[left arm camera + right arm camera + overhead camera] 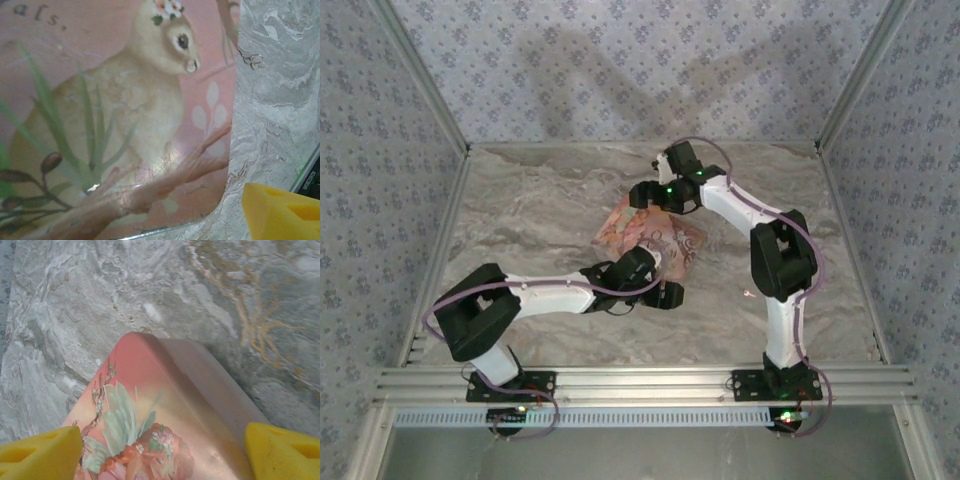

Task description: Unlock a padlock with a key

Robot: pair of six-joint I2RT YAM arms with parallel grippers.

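This is looking like a robot test booth in a lab. Flowery walls (620, 70) are standing all around the left pincer (669, 295) and right pincer (642, 196), a marble-look table (520, 215) is lying under them, and metal bars (640, 378) are running behind them.

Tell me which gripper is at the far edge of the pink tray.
The right gripper: it hangs over the far edge of the pink tray, while the left gripper is at its near edge.
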